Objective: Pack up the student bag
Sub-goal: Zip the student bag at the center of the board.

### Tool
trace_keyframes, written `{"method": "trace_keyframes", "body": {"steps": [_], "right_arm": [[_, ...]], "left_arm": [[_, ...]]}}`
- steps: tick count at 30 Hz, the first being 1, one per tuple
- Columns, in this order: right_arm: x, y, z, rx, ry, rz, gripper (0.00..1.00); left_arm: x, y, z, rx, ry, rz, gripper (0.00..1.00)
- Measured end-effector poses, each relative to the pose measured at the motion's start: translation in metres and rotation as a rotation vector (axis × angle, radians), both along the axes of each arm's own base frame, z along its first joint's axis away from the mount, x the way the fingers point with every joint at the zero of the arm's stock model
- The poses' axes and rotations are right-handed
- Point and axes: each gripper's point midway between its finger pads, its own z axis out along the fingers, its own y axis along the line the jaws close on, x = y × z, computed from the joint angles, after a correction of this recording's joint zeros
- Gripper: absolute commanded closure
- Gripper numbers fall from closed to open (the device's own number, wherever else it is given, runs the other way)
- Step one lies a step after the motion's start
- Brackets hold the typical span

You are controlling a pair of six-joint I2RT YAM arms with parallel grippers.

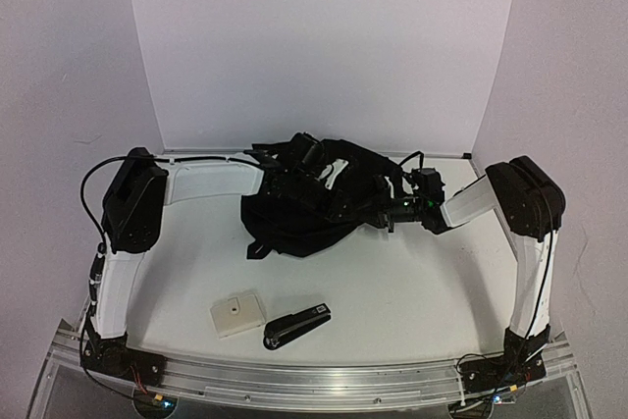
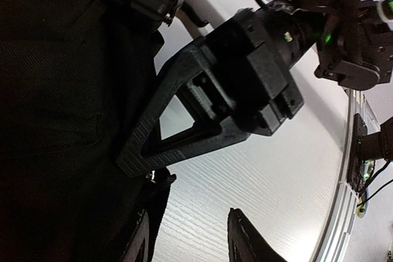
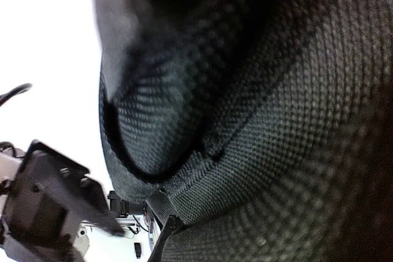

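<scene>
Top camera: fixed, high behind the arm bases [image 1: 108,350], looking down and forward over the whole worktop [image 1: 392,282]; bag [image 1: 314,208] mid-frame, distant. Left wrist camera: close, looks past the bag's side, across the worktop, at the right end effector [image 2: 132,161]. Right wrist camera: almost against bag fabric, which fills most of frame. All views share the bag.

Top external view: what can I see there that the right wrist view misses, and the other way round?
Only the top external view shows the whole scene: the white table, a black stapler beside a small beige square object near the front edge, and the left arm and right arm reaching in from either side. Only the right wrist view shows woven fabric texture and a stitched seam up close. Both show the student bag: a crumpled black heap from above, nearly filling the wrist view.
</scene>
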Motion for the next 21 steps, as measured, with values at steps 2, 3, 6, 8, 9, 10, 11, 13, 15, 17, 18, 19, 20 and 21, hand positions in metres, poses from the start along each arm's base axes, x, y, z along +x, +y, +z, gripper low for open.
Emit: {"method": "trace_keyframes", "body": {"steps": [2, 3, 6, 8, 9, 10, 11, 13, 15, 17, 18, 19, 20, 21], "right_arm": [[0.000, 0.000, 0.000, 0.001, 0.002, 0.000, 1.00], [0.000, 0.000, 0.000, 0.001, 0.002, 0.000, 1.00], [0.000, 0.000, 0.000, 0.002, 0.005, -0.001, 1.00], [0.000, 0.000, 0.000, 0.002, 0.007, -0.001, 1.00], [0.000, 0.000, 0.000, 0.003, 0.008, -0.002, 1.00], [0.000, 0.000, 0.000, 0.003, 0.009, -0.003, 1.00], [0.000, 0.000, 0.000, 0.003, 0.010, -0.003, 1.00], [0.000, 0.000, 0.000, 0.003, 0.011, -0.005, 1.00], [0.000, 0.000, 0.000, 0.003, 0.013, -0.005, 1.00], [0.000, 0.000, 0.000, 0.003, 0.014, -0.006, 1.00], [0.000, 0.000, 0.000, 0.003, 0.015, -0.006, 1.00], [0.000, 0.000, 0.000, 0.003, 0.016, -0.006, 1.00], [0.000, 0.000, -0.001, 0.003, 0.016, -0.006, 1.00], [0.000, 0.000, -0.001, 0.003, 0.016, -0.005, 1.00]], "left_arm": [[0.002, -0.001, -0.011, 0.015, 0.014, 0.001, 0.55], [0.003, -0.001, -0.016, 0.022, 0.020, 0.002, 0.54], [0.004, -0.002, -0.028, 0.038, 0.034, 0.002, 0.53], [0.005, -0.005, -0.031, 0.038, 0.038, -0.001, 0.53], [0.006, -0.007, -0.031, 0.036, 0.040, -0.004, 0.53], [0.006, -0.009, -0.031, 0.033, 0.043, -0.008, 0.53], [0.007, -0.012, -0.031, 0.030, 0.046, -0.014, 0.53], [0.006, -0.015, -0.031, 0.026, 0.053, -0.022, 0.52], [0.005, -0.015, -0.032, 0.025, 0.058, -0.028, 0.53], [0.004, -0.016, -0.032, 0.023, 0.062, -0.032, 0.56], [0.004, -0.016, -0.032, 0.023, 0.064, -0.034, 0.58], [0.004, -0.016, -0.032, 0.022, 0.067, -0.035, 0.58], [0.003, -0.016, -0.032, 0.020, 0.071, -0.040, 0.59], [0.002, -0.016, -0.031, 0.017, 0.074, -0.044, 0.59]]}}
